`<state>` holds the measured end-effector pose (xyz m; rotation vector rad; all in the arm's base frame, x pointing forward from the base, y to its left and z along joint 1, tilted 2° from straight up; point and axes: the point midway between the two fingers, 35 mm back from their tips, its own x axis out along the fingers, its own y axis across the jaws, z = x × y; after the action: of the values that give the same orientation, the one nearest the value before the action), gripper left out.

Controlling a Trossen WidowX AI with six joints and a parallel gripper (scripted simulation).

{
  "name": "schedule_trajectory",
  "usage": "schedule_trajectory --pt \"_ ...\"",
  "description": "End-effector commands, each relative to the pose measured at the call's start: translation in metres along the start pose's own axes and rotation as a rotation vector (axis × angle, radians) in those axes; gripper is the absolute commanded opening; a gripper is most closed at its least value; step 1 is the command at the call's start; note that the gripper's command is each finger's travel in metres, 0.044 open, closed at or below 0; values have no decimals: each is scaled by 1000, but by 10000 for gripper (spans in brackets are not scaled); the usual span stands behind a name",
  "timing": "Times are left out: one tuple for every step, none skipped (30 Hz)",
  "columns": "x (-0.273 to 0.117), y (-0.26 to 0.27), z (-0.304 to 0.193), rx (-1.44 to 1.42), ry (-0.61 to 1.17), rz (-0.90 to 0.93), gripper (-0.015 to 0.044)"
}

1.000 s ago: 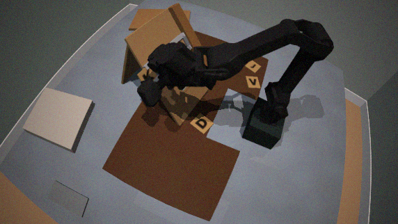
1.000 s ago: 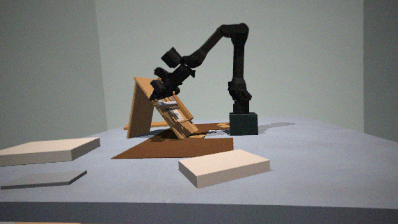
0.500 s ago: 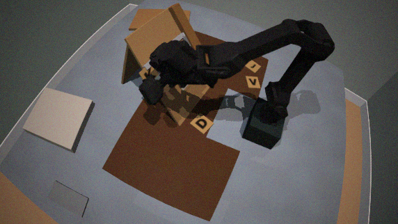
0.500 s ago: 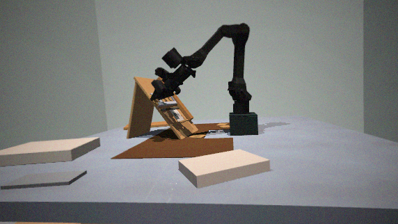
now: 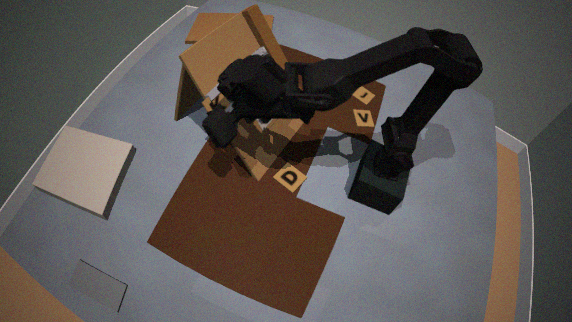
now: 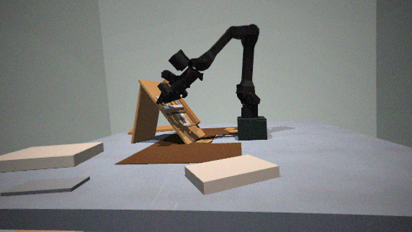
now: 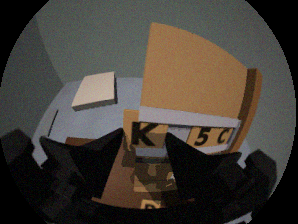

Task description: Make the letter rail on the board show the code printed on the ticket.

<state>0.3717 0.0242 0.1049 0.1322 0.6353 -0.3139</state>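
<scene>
One K tile [image 7: 152, 135] is being clamped between the fingertips of the gripper [image 7: 144, 133] in the wrist view, at the left end of the board's rail [image 7: 190, 114]; a 5 tile [image 7: 201, 136] and a C tile [image 7: 223, 136] are being held toward its right end, beyond a gap.

From the top, a D tile [image 5: 290, 177] is being seen beside the board [image 5: 215, 55] [image 6: 146, 113] [image 7: 195, 70]; a V tile [image 5: 364, 118] and J tile [image 5: 364, 95] are being shown near the brown mat's [image 5: 245, 245] [image 6: 184, 154] upper right corner.

In the exterior view, the gripper [image 6: 159, 101] is being held against or just above the sloping board.

K tile [image 5: 207, 104] [image 7: 148, 135] tilting at left end of leaning wooden board's [image 5: 212, 57] [image 6: 145, 117] [image 7: 192, 67] rail [image 6: 173, 106] [image 7: 187, 115]; 5 [image 7: 201, 136] and C tiles [image 7: 223, 136] sitting rightward; D [image 5: 290, 177] [image 7: 150, 205], V [image 5: 364, 118], J tiles [image 5: 364, 95] lying face-up.
</scene>
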Motion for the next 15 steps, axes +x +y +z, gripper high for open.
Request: schedule_trajectory --pt "0 -2 -1 -6 2 2 0" --pt "0 -3 -1 -6 2 2 0" --pt "0 -3 -1 -6 2 2 0" --pt "0 -4 -1 -6 2 2 0" --pt "0 -4 -1 -6 2 2 0" --pt "0 -5 -1 -6 2 2 0" --pt "0 -5 -1 -6 2 2 0" --pt "0 -6 -1 -6 2 2 0" --pt "0 -6 -1 -6 2 1 0" --pt "0 -7 -1 -6 2 1 0" --pt "0 -7 -1 -6 2 1 0" --pt "0 -8 -1 -6 2 1 0" --pt "0 -8 -1 -6 2 1 0" --pt "0 -8 0 -6 2 1 0" --pt "0 -8 0 -6 2 1 0"
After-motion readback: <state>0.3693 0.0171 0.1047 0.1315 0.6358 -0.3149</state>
